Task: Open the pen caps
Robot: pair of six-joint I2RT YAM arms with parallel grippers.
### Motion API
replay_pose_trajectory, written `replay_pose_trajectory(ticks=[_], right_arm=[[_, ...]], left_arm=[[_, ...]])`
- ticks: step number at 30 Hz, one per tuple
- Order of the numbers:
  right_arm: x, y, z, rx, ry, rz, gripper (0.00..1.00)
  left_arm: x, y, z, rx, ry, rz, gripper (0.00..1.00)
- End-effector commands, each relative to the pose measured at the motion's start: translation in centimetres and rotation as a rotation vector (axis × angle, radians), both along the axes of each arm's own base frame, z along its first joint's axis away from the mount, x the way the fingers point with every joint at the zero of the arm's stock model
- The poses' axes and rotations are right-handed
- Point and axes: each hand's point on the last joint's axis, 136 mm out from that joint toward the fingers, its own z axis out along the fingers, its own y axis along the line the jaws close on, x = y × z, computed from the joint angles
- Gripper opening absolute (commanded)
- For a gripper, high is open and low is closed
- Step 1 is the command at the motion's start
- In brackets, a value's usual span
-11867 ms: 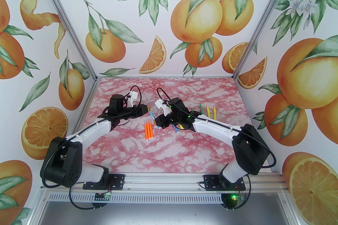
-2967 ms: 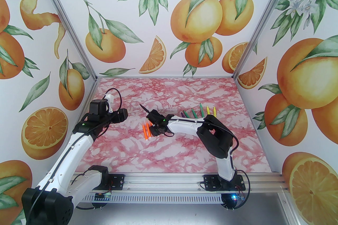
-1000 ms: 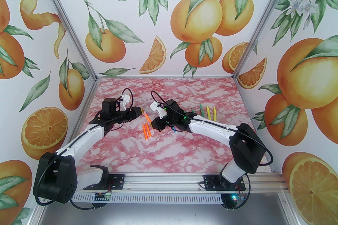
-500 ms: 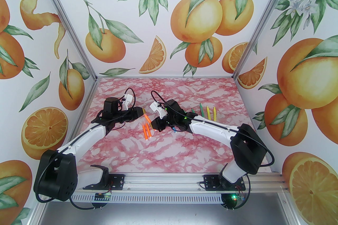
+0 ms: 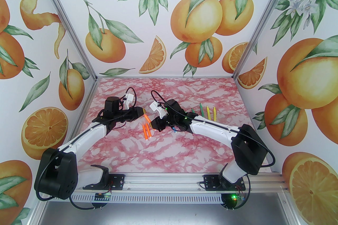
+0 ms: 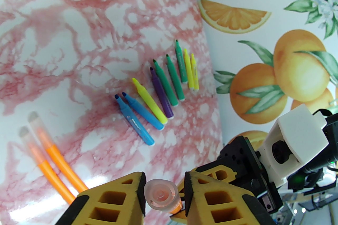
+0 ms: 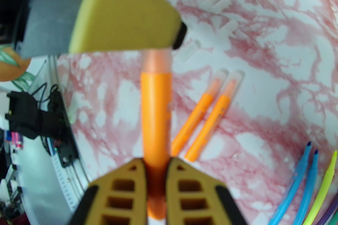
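A shallow pinch could slip off the smooth translucent pale-orange cap [image 6: 161,195], which sits between the fingers of the left hand [image 6: 164,179]; whether they grip it I cannot tell. The slim orange plastic marker [image 7: 155,108] runs lengthwise straight out of the clenched right hand [image 7: 156,163], cap end pointing away into the left hand.

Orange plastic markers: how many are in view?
3. The right gripper holds one orange marker, its translucent cap between the left gripper's fingers; two capped orange markers lie side by side on the pink marbled table.
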Motion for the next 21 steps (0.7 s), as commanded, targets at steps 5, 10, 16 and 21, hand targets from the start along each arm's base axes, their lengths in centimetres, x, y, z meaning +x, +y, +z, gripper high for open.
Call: replay_pose_trajectory(ticks=[5, 10, 16, 21], right_arm=[[-0.1, 0.28, 1.04, 0.031, -0.024, 0.021, 0.05], [0.0, 0.27, 0.89, 0.023, -0.024, 0.019, 0.14], [-0.07, 0.11, 0.74, 0.015, -0.028, 0.02, 0.29], [-0.11, 0.29, 0.85, 0.021, -0.026, 0.029, 0.35]], left_arm=[[0.78, -0.61, 1.66, -0.023, -0.049, -0.025, 0.22], [0.82, -0.7, 1.62, -0.025, -0.047, -0.03, 0.1], [0.69, -0.71, 1.58, -0.02, -0.049, -0.037, 0.0], [0.59, -0.67, 1.61, -0.016, -0.051, -0.038, 0.0]])
